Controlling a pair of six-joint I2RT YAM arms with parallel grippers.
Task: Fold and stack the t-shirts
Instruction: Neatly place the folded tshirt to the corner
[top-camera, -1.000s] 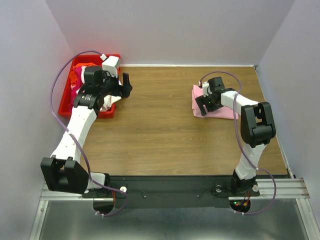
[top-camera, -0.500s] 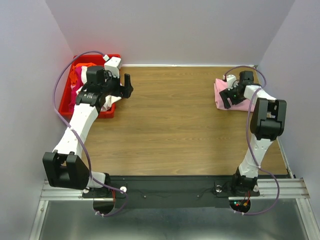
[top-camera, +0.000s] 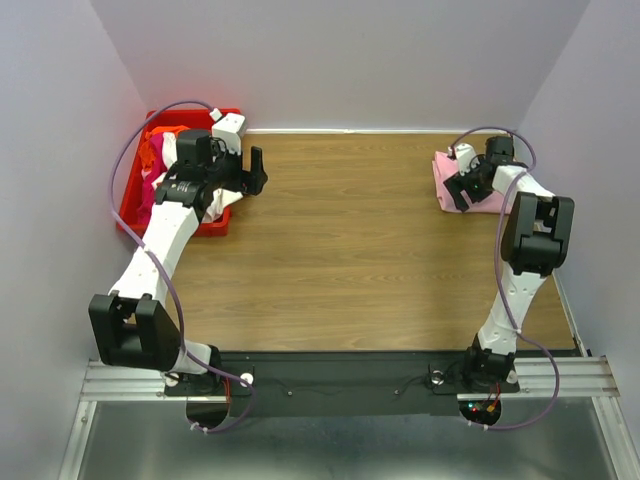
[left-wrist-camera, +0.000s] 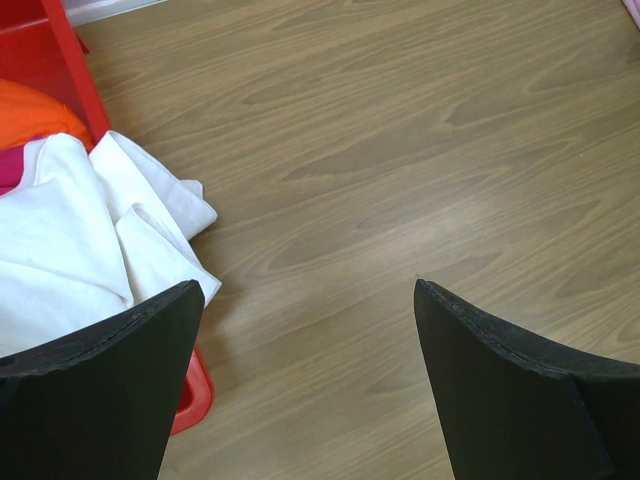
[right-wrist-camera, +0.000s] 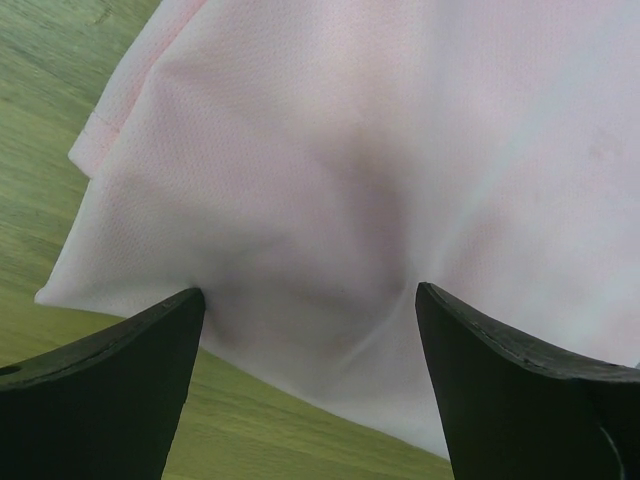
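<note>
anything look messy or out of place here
A white shirt spills out over the edge of the red bin toward the table at the far left. The pink shirt at the far right lies folded. Nothing else stands out.

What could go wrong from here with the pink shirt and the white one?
The right gripper presses open on the pink t-shirt, creased beneath it; lifting may snag it. The white t-shirt spills over the rim of the red bin near the open left gripper; grabbing it may drag other shirts out.
</note>
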